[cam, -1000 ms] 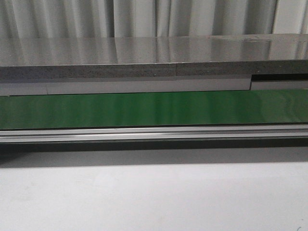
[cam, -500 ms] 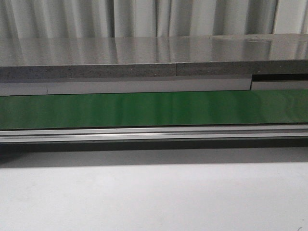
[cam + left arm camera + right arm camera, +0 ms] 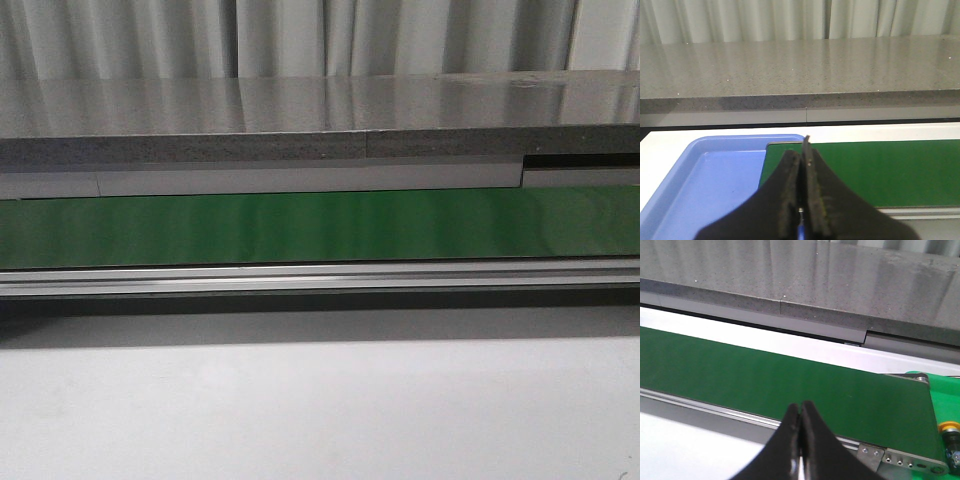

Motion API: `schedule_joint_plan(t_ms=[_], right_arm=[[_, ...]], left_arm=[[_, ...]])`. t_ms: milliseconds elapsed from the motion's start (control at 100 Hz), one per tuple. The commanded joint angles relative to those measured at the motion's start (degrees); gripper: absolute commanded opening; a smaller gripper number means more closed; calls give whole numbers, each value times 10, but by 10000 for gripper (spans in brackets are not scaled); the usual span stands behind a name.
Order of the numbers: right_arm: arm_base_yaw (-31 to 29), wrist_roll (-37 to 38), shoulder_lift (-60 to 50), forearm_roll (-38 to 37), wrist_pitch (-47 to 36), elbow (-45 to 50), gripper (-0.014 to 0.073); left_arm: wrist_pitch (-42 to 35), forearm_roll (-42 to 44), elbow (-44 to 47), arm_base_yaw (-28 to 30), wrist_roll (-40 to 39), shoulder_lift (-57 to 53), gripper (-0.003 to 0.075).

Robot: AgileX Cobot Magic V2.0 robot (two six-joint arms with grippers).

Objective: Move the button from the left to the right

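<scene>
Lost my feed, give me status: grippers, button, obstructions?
Left gripper shut, empty. Right gripper shut, empty. Button not in view. Green belt bare.

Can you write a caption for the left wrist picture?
Shut left pincer above a blue tray beside the green belt.

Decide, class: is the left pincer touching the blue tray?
No. In the left wrist view the shut left pincer overlaps the blue tray, but is held well above it; the front view shows neither.
</scene>
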Motion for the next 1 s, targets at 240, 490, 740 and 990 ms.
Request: schedule_joint_plan(t_ms=[240, 490, 740, 990], right_arm=[[1, -1, 3, 14, -33, -15, -68], [1, -1, 3, 14, -40, -15, -68], [36, 44, -30, -52, -46, -11, -68], [48, 246, -109, -186, -121, 67, -68]], left_arm=[[-45, -5, -17, -3, -1, 5, -20], [-45, -5, -17, -3, -1, 5, -20], [-45, -5, -17, -3, -1, 5, -20], [-45, -5, -17, -3, -1, 5, -20]])
